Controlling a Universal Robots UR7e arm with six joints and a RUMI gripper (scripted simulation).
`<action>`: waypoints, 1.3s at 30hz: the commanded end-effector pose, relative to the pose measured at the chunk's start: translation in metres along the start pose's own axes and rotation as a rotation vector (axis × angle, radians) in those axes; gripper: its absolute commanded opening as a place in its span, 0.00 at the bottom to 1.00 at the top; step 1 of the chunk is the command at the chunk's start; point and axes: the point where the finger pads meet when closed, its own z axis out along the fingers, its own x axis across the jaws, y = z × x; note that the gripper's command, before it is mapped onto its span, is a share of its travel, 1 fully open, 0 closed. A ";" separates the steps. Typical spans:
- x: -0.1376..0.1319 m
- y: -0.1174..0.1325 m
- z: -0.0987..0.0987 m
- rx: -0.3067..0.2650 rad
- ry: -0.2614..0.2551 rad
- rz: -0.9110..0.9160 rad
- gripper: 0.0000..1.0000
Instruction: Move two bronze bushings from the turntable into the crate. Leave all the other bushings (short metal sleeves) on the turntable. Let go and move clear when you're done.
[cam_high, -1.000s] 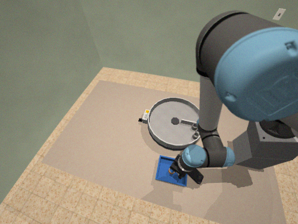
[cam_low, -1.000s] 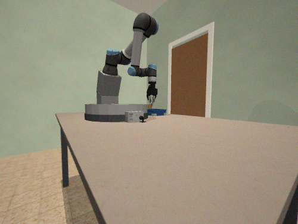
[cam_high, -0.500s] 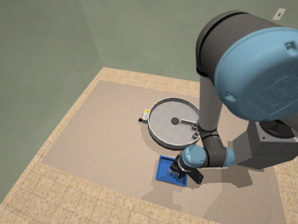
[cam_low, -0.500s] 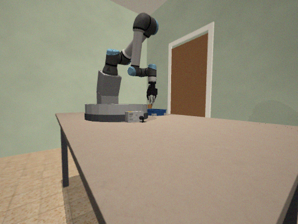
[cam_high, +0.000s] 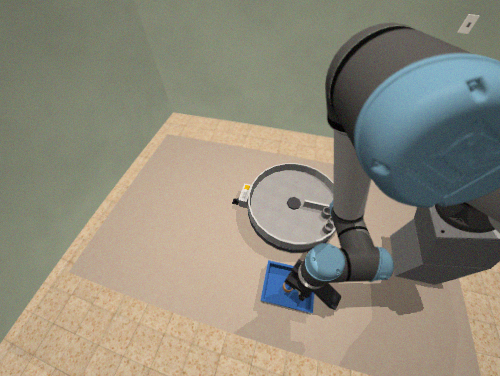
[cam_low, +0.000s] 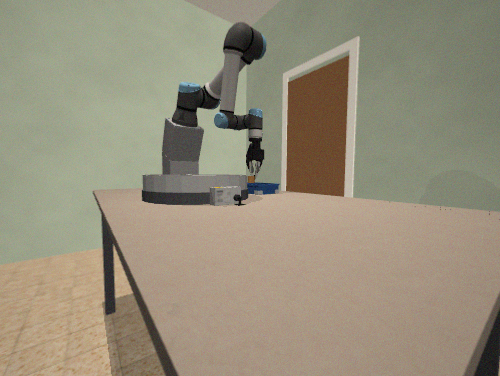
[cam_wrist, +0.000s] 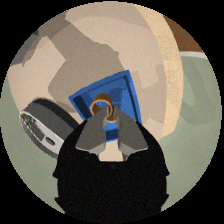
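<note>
Gripper (cam_high: 295, 290) (cam_low: 254, 172) (cam_wrist: 110, 106) nearly fully closed, clenched on the wall of a bronze bushing (cam_high: 287, 287) (cam_low: 251, 179) (cam_wrist: 101, 104); bushing sits off to one side of the fingertips, over the blue crate (cam_high: 265, 281) (cam_low: 267, 187) (cam_wrist: 128, 82); a second bronze bit shows right at the tips, can't tell if it's another bushing; turntable (cam_high: 274, 205) (cam_low: 175, 183) (cam_wrist: 37, 135) near the crate, two bushings visible on it, gripper-arm side; small labelled box (cam_high: 244, 193) (cam_low: 225, 195) at its far edge from the gripper; beige tabletop (cam_high: 190, 215) (cam_low: 300, 260) (cam_wrist: 85, 30) below, green walls and brown door (cam_low: 317, 130) beyond.

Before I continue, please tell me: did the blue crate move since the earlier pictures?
No. In the top view, the blue crate keeps the same place below the turntable, with no visible shift in any direction.
</note>
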 end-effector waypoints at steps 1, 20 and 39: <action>0.000 0.000 0.005 -0.001 0.001 0.000 0.00; 0.000 0.000 0.033 -0.001 0.001 0.000 0.00; 0.000 0.000 0.037 -0.001 0.001 0.000 0.00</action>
